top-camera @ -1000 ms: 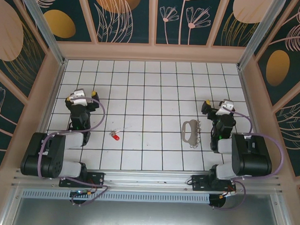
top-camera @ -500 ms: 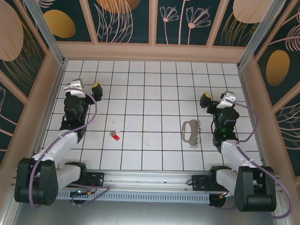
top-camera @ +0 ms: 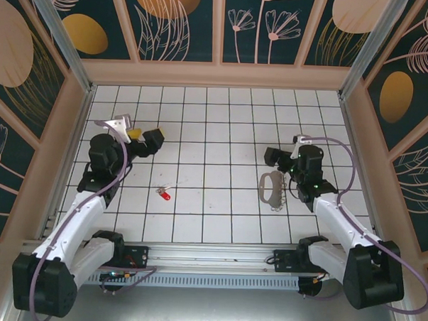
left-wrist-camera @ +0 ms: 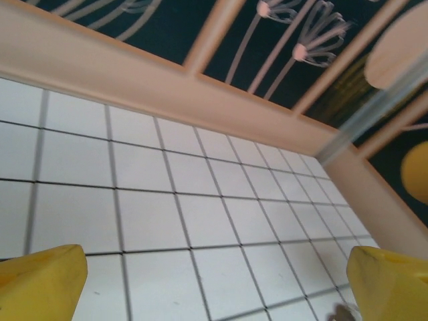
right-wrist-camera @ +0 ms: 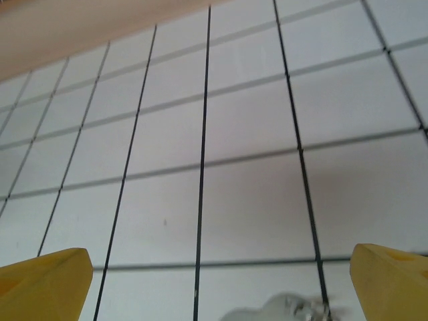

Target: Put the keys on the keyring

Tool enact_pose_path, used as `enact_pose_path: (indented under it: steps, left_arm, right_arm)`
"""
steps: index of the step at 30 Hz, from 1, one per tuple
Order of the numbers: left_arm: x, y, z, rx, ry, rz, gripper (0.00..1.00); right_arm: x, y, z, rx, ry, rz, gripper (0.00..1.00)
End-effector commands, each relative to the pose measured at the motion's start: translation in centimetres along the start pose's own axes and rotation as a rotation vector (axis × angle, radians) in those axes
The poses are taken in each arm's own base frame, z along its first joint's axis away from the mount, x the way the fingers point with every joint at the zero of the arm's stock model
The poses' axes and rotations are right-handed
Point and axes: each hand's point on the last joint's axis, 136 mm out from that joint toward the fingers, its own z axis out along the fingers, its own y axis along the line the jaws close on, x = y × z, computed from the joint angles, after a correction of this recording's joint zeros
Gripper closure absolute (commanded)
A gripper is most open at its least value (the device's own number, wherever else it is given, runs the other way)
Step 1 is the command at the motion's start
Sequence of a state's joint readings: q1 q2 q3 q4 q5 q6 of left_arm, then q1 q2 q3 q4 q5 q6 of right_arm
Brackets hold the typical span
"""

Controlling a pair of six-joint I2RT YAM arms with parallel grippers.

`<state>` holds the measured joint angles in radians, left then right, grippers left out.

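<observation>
The left gripper (top-camera: 144,137) is hovering, fingers spread wide, well apart from the red key (top-camera: 165,194); the right gripper (top-camera: 282,155), likewise spread, is hovering near the keyring (top-camera: 272,189)

White gridded floor (top-camera: 215,125), dark floral walls (top-camera: 184,24)

I find no word, number, brand or sign that I can read here. The wall panels (top-camera: 177,24) carry painted plants and round shapes without any letters, and the table (top-camera: 216,118) bears a plain black grid.
</observation>
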<state>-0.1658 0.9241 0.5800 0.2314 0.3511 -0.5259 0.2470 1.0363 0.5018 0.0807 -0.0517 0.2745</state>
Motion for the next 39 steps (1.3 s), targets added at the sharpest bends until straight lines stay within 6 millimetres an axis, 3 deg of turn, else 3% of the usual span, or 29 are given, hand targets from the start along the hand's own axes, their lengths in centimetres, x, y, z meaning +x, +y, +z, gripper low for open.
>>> enact_pose_path:
  steps: [1, 4, 8, 13, 21, 34, 39]
  left_arm:
    - [1.9, -1.6, 0.6, 0.077, 0.116, -0.073, 0.01]
    - [3.8, -2.5, 1.3, 0.123, 0.183, -0.08, 0.01]
    - [4.9, -3.1, 1.4, 0.149, 0.192, -0.103, 0.01]
    - [5.4, -4.1, 1.9, 0.174, 0.214, -0.099, 0.01]
    - [5.9, -5.5, 2.2, 0.234, 0.227, -0.097, 0.02]
    - [5.9, -5.4, 1.7, 0.221, 0.216, -0.093, 0.02]
    - [5.9, -5.3, 1.7, 0.214, 0.218, -0.092, 0.01]
  right_arm:
    - [2.4, 0.1, -0.6, 0.024, 0.116, 0.051, 0.01]
    - [3.9, -0.5, -1.2, 0.089, 0.186, 0.06, 0.01]
    - [4.8, -1.8, -2.0, 0.188, 0.252, 0.078, 0.02]
    - [5.4, -2.5, -1.3, 0.24, 0.297, 0.111, 0.03]
    - [8.4, -4.7, -0.3, 0.323, 0.365, 0.149, 0.06]
    - [10.3, -3.9, 1.5, 0.284, 0.438, 0.182, 0.13]
    - [10.9, -2.8, 1.9, 0.253, 0.458, 0.189, 0.15]
